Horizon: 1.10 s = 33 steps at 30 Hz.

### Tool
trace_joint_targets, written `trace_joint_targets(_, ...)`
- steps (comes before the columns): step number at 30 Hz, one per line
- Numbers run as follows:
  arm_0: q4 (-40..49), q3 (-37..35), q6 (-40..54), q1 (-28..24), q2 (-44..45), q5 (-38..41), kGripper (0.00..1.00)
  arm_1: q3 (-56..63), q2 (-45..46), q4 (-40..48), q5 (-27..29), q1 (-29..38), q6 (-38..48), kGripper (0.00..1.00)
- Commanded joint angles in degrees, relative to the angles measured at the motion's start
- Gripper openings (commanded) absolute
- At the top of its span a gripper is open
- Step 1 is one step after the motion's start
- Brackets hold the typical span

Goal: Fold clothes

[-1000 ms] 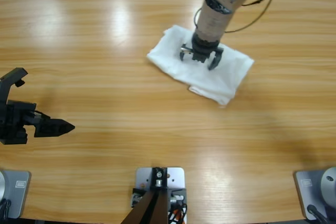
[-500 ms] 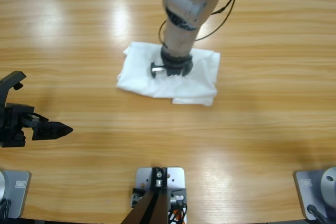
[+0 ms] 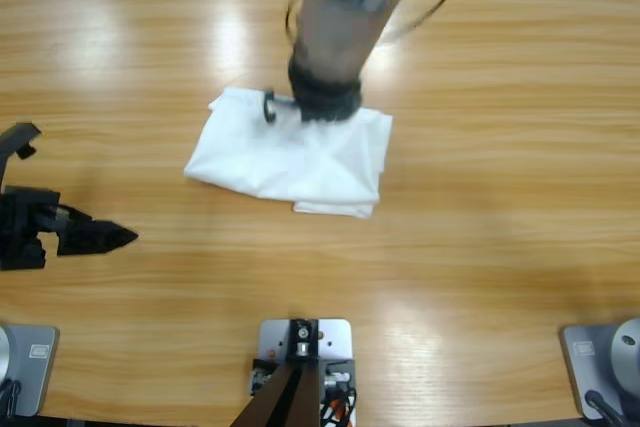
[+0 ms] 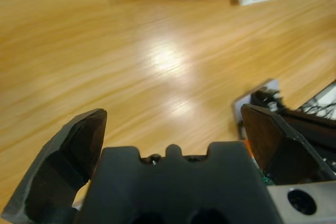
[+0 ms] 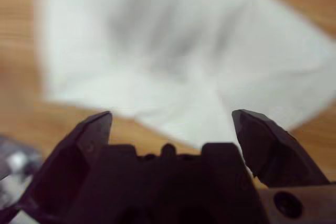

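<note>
Your right gripper [image 5: 170,124] is hovering jaws spread and empty over the folded white T-shirt [image 3: 300,152] lying mid-table, so be pressing down squarely while nudging, since this thin, soft cotton bundle is creasing easily on the slick wooden table [image 3: 500,237], your left gripper [image 4: 173,124] waiting open, well apart

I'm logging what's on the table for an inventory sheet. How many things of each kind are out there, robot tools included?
White folded T-shirt: 1
Black robot tools: 2, the left tool over bare wood near the table's left edge, and the right tool at the shirt's far edge
Wooden table: 1
Total: 4
</note>
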<state>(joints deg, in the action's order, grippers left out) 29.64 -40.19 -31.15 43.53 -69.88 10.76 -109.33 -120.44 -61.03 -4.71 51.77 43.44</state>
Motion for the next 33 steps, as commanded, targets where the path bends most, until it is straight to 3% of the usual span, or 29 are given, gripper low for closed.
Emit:
trace_joint_targets(1, 0.3, -9.9, -1.0, -0.1, -13.1, 0.2, 0.708, 10.3, 8.9, 5.1, -5.5, -2.2, -7.6, 0.000)
trace_joint_targets(3, 0.3, -13.6, -2.4, -0.1, -16.9, 0.4, 0.466, 17.1, 10.1, 11.4, -7.7, -3.0, -8.5, 0.000)
trace_joint_targets(5, 0.4, -16.5, -4.4, -0.6, -20.9, 0.5, 0.012, 22.3, 10.1, 19.0, -11.9, -4.0, -8.7, 0.000)
trace_joint_targets(9, 0.1, -21.5, -3.5, -1.1, -27.1, 2.1, 0.000, 29.8, 9.0, 30.0, -17.6, -7.0, -8.7, 0.000)
trace_joint_targets(14, -1.0, -22.6, -3.6, -1.1, -32.6, 2.8, 0.000, 33.9, 6.6, 35.0, -19.3, -11.2, -8.7, 0.000)
trace_joint_targets(27, -4.5, -20.0, -4.3, -2.8, -40.9, 3.0, 0.000, 35.7, -0.1, 36.9, -20.4, -13.6, -7.7, 0.000)
trace_joint_targets(33, -5.4, -19.9, -4.3, -3.6, -42.9, 3.0, 0.000, 37.2, -1.2, 36.3, -15.4, -13.6, -7.8, 0.000)
